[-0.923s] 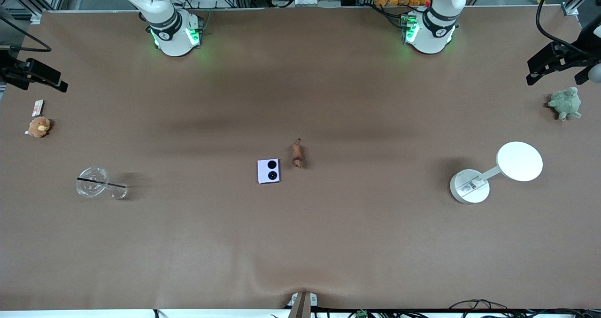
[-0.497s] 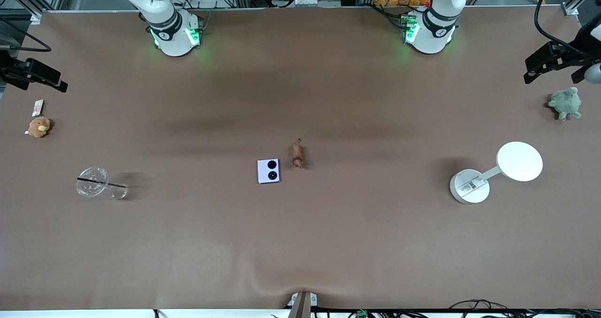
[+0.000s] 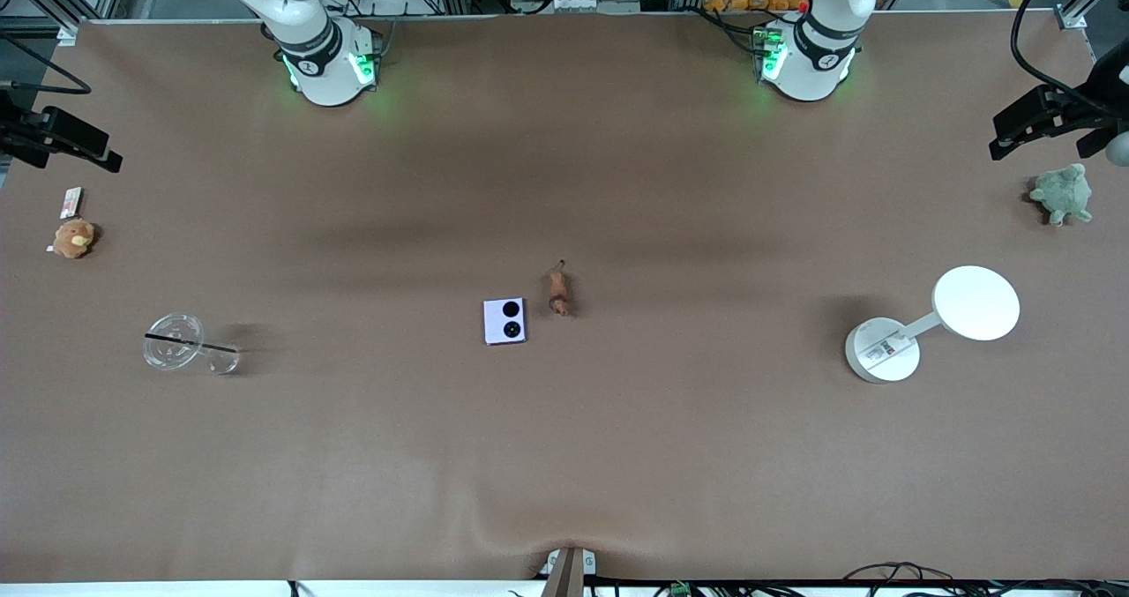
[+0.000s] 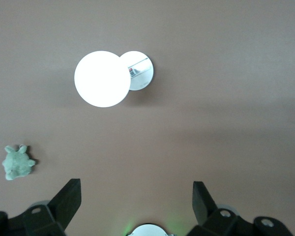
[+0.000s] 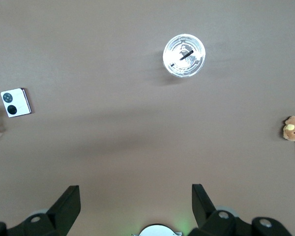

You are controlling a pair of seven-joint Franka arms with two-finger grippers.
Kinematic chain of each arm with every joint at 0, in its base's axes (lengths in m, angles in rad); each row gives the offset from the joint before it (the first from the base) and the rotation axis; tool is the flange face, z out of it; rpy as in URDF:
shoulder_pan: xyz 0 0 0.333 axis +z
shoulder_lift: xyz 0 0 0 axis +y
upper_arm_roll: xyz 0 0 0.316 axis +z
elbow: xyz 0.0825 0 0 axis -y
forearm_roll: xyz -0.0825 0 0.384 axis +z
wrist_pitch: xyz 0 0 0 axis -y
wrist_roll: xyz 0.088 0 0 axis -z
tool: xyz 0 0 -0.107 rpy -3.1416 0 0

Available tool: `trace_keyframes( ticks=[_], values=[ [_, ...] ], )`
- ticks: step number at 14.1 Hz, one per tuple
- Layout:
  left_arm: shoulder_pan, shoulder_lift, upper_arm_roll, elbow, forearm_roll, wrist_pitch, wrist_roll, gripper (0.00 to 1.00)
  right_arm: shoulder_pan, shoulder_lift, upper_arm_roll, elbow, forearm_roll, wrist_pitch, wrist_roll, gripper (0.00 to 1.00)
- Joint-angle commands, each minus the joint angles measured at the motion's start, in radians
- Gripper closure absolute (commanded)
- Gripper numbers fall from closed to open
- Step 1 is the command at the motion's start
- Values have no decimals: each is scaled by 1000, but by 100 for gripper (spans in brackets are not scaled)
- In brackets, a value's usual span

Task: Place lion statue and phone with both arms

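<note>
phone [image 3: 504, 320] mid-table, lion statue [image 3: 558, 291] just beside it at its 2 o'clock. left gripper [image 3: 1050, 125] and right gripper [image 3: 57, 138] wide open, empty, at table ends, well apart from both.

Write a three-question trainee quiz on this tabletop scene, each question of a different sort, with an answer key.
1. True or false: the lion statue lies farther from the front camera than the phone.
2. Multiple choice: the green plush turtle sits toward A) the left arm's end of the table, B) the right arm's end, C) the middle.
3. Fill in: both the left claw and the right claw are ____ and hold nothing.

Key: 1 true; 2 A; 3 open.
</note>
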Motion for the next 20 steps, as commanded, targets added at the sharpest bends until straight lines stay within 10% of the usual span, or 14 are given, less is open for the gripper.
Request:
trace_keyframes(
  ticks=[1, 20],
  values=[
    [17, 3, -1, 12, -36, -19, 0, 0, -5, -1, 2, 20, -10, -6, -8, 0],
    [-14, 127, -195, 15, -42, 56, -150, 0, -24, 5, -2, 40, -12, -10, -9, 0]
  ],
)
